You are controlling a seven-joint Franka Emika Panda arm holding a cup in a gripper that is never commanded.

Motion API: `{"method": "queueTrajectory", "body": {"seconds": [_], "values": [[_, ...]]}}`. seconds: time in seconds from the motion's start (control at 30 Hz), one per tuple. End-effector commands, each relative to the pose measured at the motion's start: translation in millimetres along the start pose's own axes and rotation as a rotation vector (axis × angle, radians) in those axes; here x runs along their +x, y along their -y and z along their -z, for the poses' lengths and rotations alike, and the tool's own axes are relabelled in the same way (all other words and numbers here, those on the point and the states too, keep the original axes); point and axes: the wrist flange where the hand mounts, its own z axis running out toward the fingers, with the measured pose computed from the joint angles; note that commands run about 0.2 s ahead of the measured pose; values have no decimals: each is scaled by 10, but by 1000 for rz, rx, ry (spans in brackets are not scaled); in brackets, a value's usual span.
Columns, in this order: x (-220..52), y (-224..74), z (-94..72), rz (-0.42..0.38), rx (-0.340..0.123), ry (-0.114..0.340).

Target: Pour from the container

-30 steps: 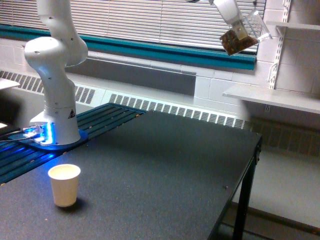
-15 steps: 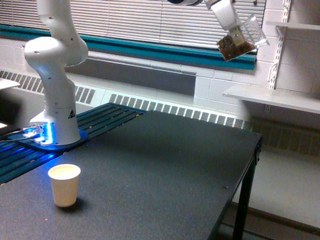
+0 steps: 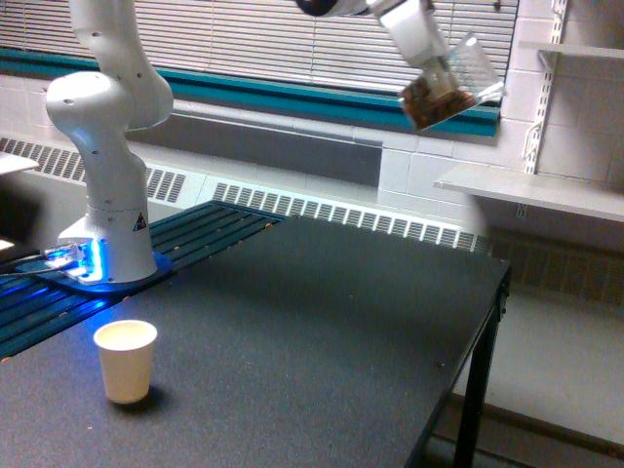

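Note:
The container [image 3: 450, 86], a clear plastic cup with brown bits heaped in its lower end, hangs tilted high at the upper right of the exterior view. My gripper [image 3: 429, 68] is shut on it, well above the black table [image 3: 322, 331]. An off-white paper cup [image 3: 126, 360] stands upright on the table near its front left, far below and to the left of the container.
The white arm base [image 3: 107, 195] stands at the left on a blue-lit plate beside a slatted blue surface [image 3: 117, 273]. The table's right edge [image 3: 492, 322] drops to the floor. White wall shelves [image 3: 536, 190] sit at the right, window blinds behind.
The gripper has carried the tilted container to the exterior view's left and slightly down. The paper cup has not moved.

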Motion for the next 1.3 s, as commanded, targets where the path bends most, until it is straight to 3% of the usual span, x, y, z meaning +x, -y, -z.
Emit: {"method": "queueTrajectory", "body": {"seconds": [0.03, 0.67, 1.3], "values": [[245, -608, 76, 21, -48, -44], [242, -2070, 181, -28, -173, -63], [-366, -3367, 354, -110, -301, -39]]}}
